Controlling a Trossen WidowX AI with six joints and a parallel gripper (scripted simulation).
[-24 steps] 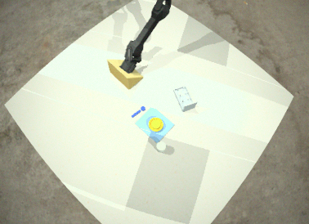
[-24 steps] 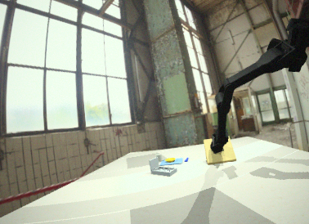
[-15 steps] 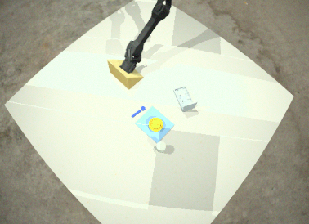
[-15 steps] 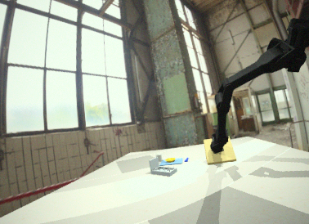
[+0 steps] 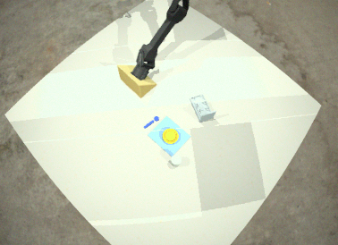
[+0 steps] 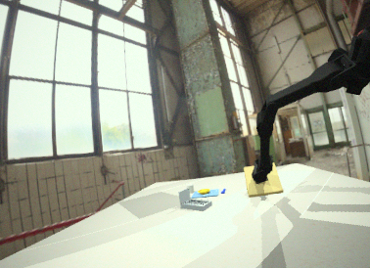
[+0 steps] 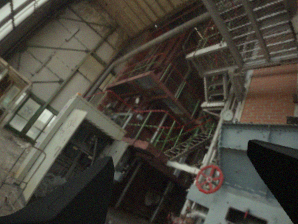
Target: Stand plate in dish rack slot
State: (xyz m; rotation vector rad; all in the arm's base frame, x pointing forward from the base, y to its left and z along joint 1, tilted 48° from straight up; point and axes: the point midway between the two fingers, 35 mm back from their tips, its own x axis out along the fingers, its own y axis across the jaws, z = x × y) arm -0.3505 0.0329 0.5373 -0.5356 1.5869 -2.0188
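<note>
The yellow round plate (image 5: 170, 136) (image 6: 204, 191) lies flat on a light blue square mat (image 5: 155, 135) (image 6: 214, 193). The small grey dish rack (image 5: 202, 108) (image 6: 197, 203) stands apart from it, with slots along its base and a taller wall at one end; no plate shows in it. My gripper (image 7: 181, 155) is open and empty, with its two black fingers wide apart in the wrist view. It is raised high at the far end of the arm, well away from plate and rack, and faces the hall, not the table. In the top and exterior views its fingertips cannot be made out.
A yellow wedge-shaped block (image 5: 127, 82) (image 6: 274, 187) stands under the lower end of the black arm (image 5: 158, 38) (image 6: 303, 88). A small blue utensil (image 5: 148, 124) (image 6: 223, 191) lies beside the mat. A small white object (image 5: 176, 160) stands by the mat's opposite corner.
</note>
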